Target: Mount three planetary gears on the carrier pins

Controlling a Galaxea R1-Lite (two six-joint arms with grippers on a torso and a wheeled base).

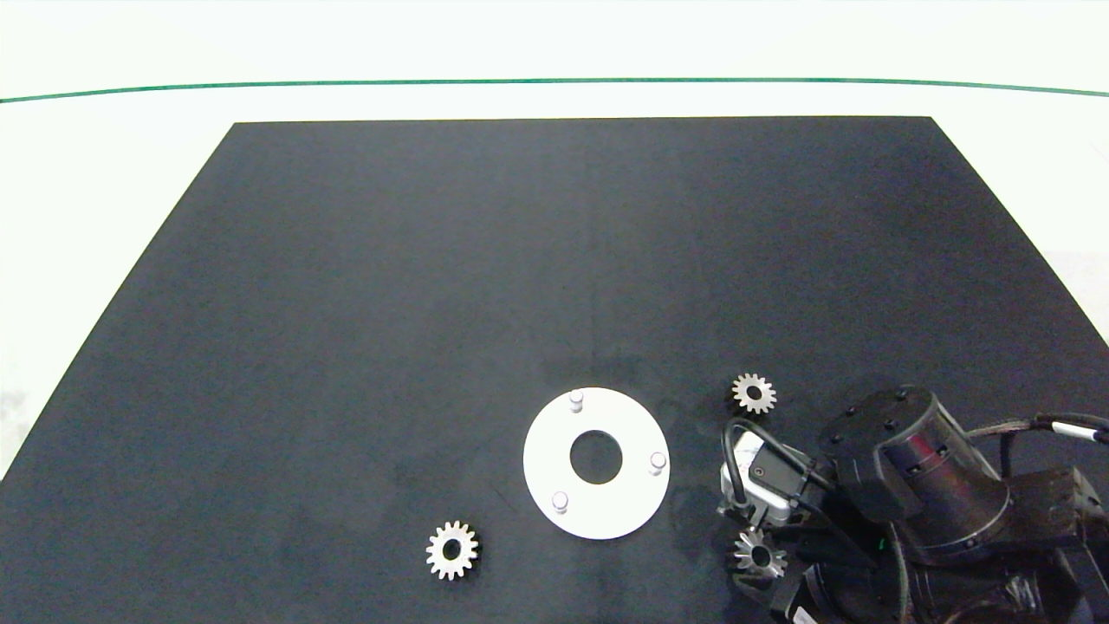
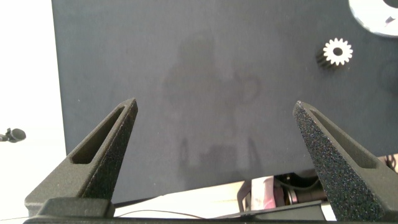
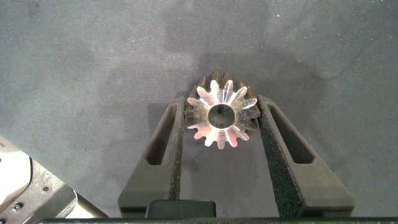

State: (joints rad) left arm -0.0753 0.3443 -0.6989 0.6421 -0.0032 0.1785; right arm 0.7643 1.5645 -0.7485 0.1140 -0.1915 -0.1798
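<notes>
Gears lie scattered on the black mat (image 1: 346,303) covering the counter. Right pincer (image 3: 221,118) sits at the mat's near right corner, its two fingers (image 3: 165,140) pressed against opposite sides of one gear (image 3: 221,115) (teeth touching both pads). A second gear (image 1: 754,393) rests just beyond that arm, right of the white disc (image 1: 596,511), whose three carrier pins (image 1: 576,399) stand bare. A third gear (image 1: 451,549) lies near the disc's front left. Left pincer (image 2: 214,118) hangs spread wide above empty mat, holding nothing.
</notes>
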